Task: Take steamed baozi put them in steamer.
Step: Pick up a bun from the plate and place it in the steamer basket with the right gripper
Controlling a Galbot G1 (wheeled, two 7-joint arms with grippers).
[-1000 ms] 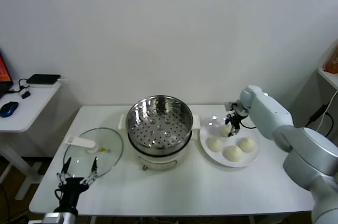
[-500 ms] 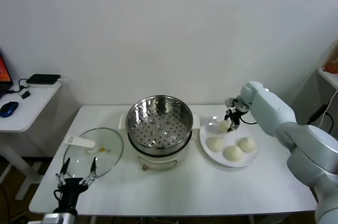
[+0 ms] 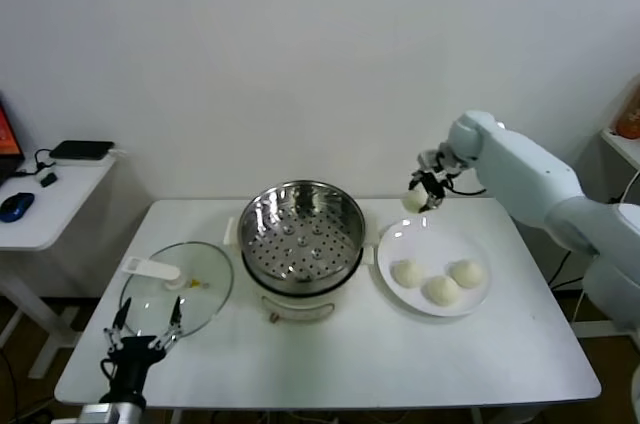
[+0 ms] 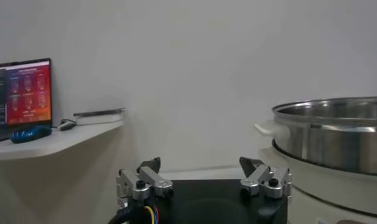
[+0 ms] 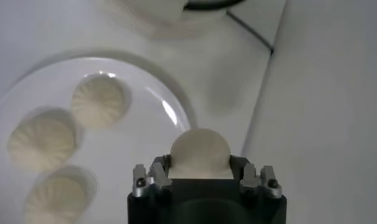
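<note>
One baozi (image 3: 415, 201) was squeezed in the right gripper (image 3: 423, 191), up in the air beside the steamer (image 3: 302, 234). Three baozi (image 3: 441, 289) lay on the plate (image 3: 434, 243) next to the steamer. The steamer held nothing. The left gripper (image 3: 148, 325) waited apart by the lid (image 3: 177, 287).

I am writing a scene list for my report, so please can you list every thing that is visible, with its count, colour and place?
baozi: four, off-white; three on the plate, one held up in the air above the plate's far edge
plate: one, white, right of the steamer
steamer: one, shiny steel basket on a white base, middle of the table
glass lid: one, clear with white handle, left of the steamer
table: one, white
side desk: one, white, far left, with a blue mouse
left gripper: open, raised at the table's near left edge
right gripper: shut on the lifted baozi
</note>
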